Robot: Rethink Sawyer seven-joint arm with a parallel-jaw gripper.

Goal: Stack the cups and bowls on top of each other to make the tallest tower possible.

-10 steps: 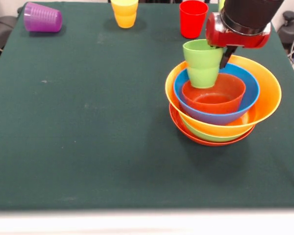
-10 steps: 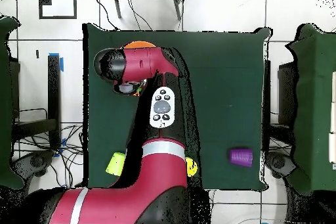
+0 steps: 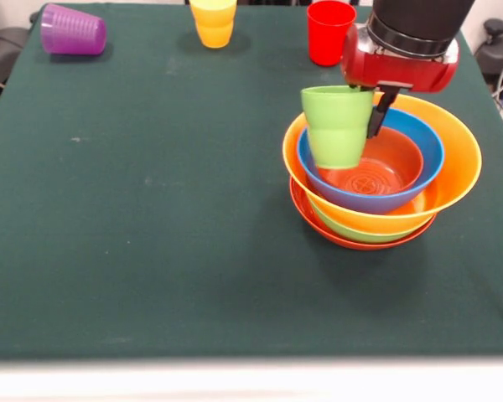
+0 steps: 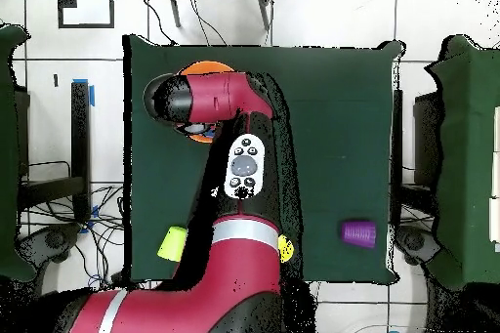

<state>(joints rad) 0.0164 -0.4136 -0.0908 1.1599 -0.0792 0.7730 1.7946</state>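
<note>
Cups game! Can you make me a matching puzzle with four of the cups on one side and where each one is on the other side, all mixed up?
Cups:
1. purple cup
2. light green cup
3. red cup
4. yellow cup

Places (front view):
A. standing upright at the far edge, close beside the arm
B. lying on its side at the far left corner
C. held up over the bowls by the gripper
D. at the far edge, near the middle

Pairs: 1-B, 2-C, 3-A, 4-D

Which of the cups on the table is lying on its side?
The purple cup, at the table's far left corner in the front view. The yellow cup and red cup stand on the cloth; the claw holds the light green cup.
</note>
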